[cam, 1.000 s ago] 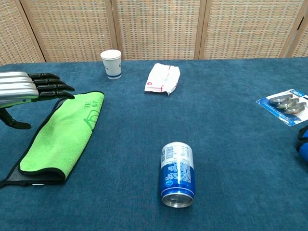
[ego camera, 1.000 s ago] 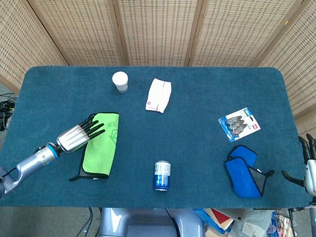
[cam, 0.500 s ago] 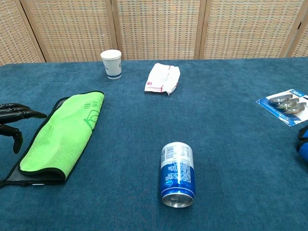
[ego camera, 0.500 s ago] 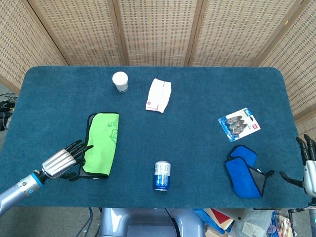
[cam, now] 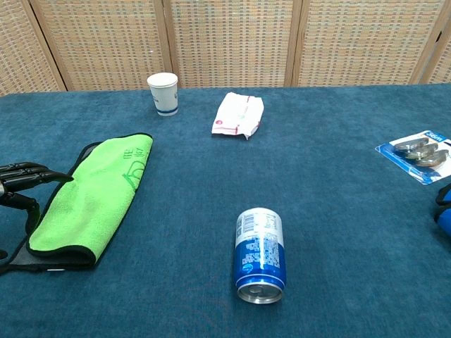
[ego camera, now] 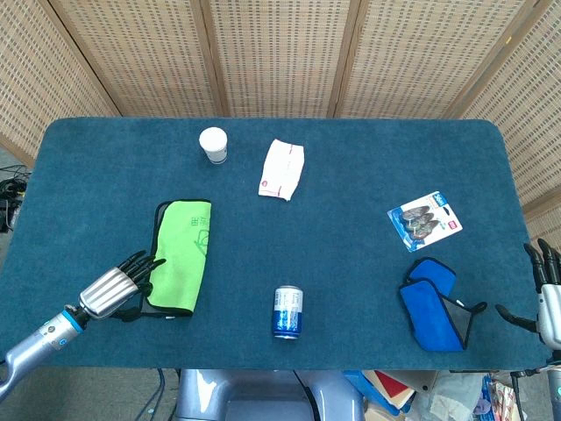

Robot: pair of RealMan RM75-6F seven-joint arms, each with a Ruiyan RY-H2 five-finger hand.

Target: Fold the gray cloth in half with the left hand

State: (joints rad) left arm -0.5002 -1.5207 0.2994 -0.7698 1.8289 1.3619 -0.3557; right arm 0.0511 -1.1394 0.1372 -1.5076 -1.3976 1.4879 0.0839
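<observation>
Although the task named a gray cloth, the cloth [ego camera: 180,254] near the table's [ego camera: 351,219] left front showed a bright green upper face with a dark edge binding, a gray layer peeking out along its near end in the chest view [cam: 90,201]. It lay folded lengthwise into a long strip, with some pale printed characters and a round emblem on the far end, too small to read. The left hand [ego camera: 118,285] hovered just beside the cloth's near left edge, fingers spread and pointing toward it, holding nothing; in the chest view only its dark fingertips [cam: 32,172] showed at the frame's left border, close to the cloth's edge, though contact could not be judged. The right hand [ego camera: 545,294] sat at the far right edge past the table, fingers loosely apart and upright, empty.

A blue and white drink can [ego camera: 287,310] lay on its side near the front centre; its label print was unreadable. A white paper cup [ego camera: 213,144] with a blue band stood toward the back left. Beside it, well apart, lay a white packet [ego camera: 282,168] with red print. On the right were a blister pack [ego camera: 424,220] carrying dark oval items and a red label patch, and a folded blue cloth [ego camera: 431,303] near the front edge.
</observation>
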